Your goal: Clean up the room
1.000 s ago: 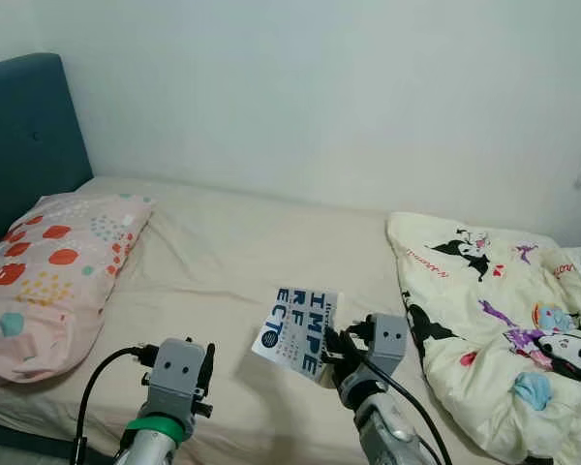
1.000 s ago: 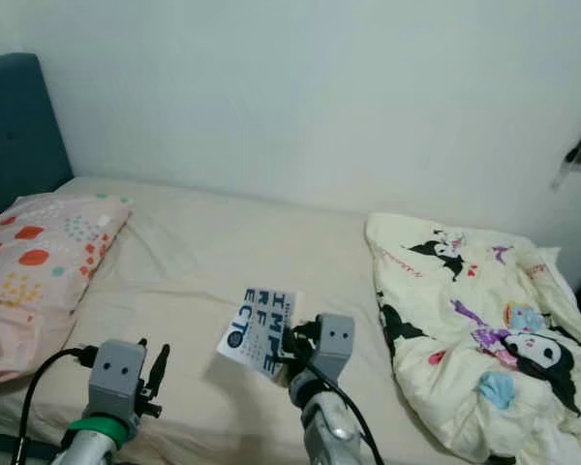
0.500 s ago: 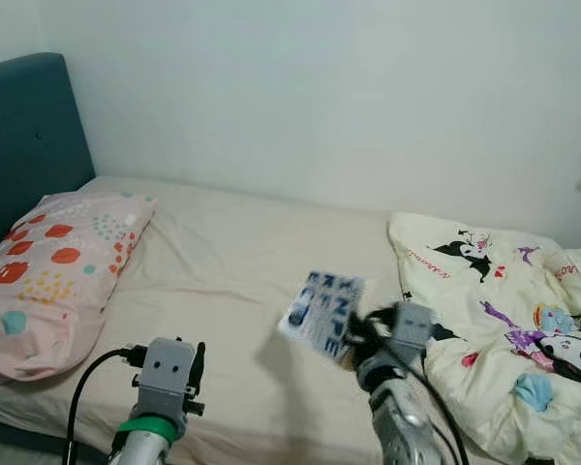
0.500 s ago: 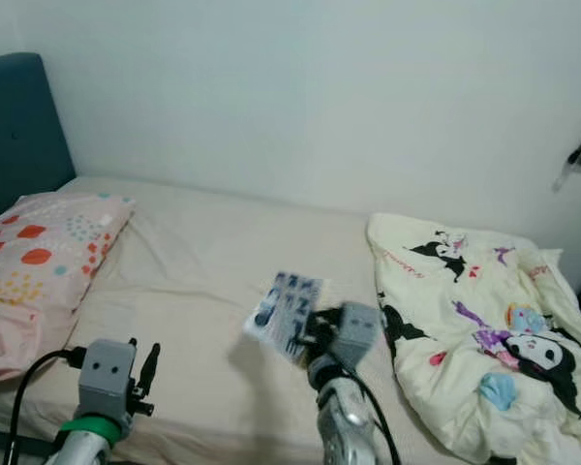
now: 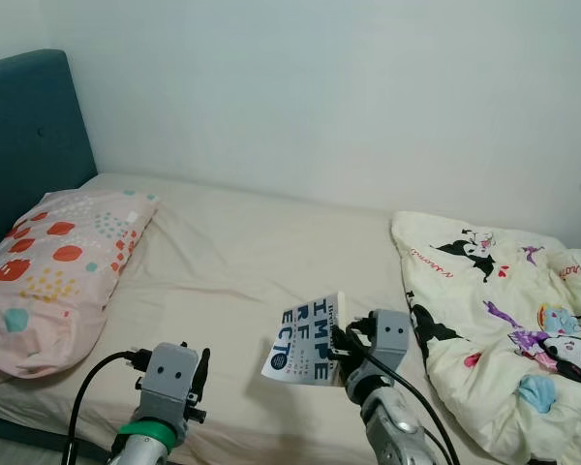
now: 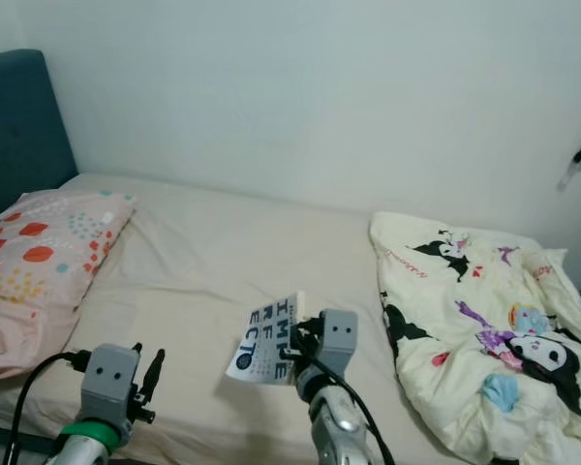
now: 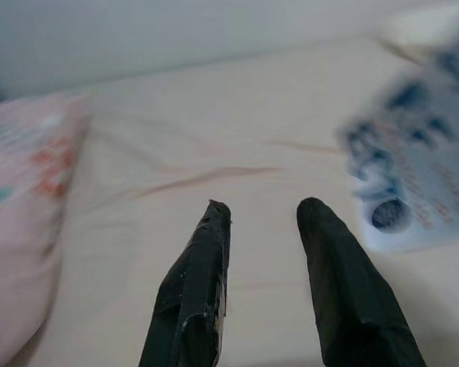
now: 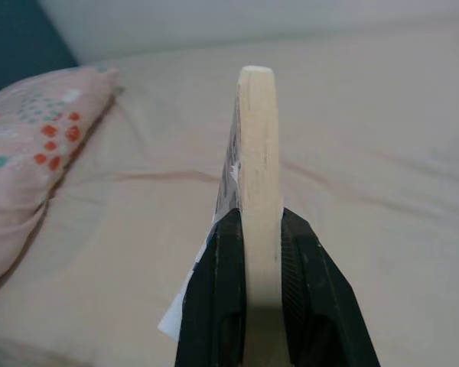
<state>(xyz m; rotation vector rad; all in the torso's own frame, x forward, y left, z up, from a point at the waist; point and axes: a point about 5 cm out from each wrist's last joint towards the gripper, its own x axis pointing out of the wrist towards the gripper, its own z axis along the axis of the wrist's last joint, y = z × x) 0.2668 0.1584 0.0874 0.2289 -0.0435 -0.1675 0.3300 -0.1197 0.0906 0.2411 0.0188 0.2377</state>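
1. The right gripper (image 8: 262, 229) is clamping a book (image 5: 304, 341), jaws pressed tight on its page edge, one on each side, and the cover with its big blue letters is standing out beyond the jaw tips, above the bed (image 5: 234, 254).

2. The left gripper (image 7: 262, 222) is hovering low over the near side of the mattress, jaws a narrow way apart and holding nothing; bare sheet is lying between and ahead of them.

3. Progress, as I'm reading it: the book is off the sheet and in hand, so the pick looks done, but it is not put away yet, and no shelf or stand is showing ahead of the jaws.

4. What's left looks like plenty: a cartoon-print quilt (image 5: 504, 320) is lying rumpled, well out beyond the outer side of the right jaws.

5. The spotted pillow (image 5: 53, 262) is sitting outward of the left jaws, just beside the blue headboard (image 5: 29, 126), and it looks fairly tidy.

6. Room to move: open sheet is stretching ahead of both sets of jaws up to the plain wall (image 5: 320, 97), so a forward reach is looking free.

7. Edges to watch: the near mattress edge is running just under both grippers, and the quilt's folds are lying near the right arm, where a sideways swing might snag.
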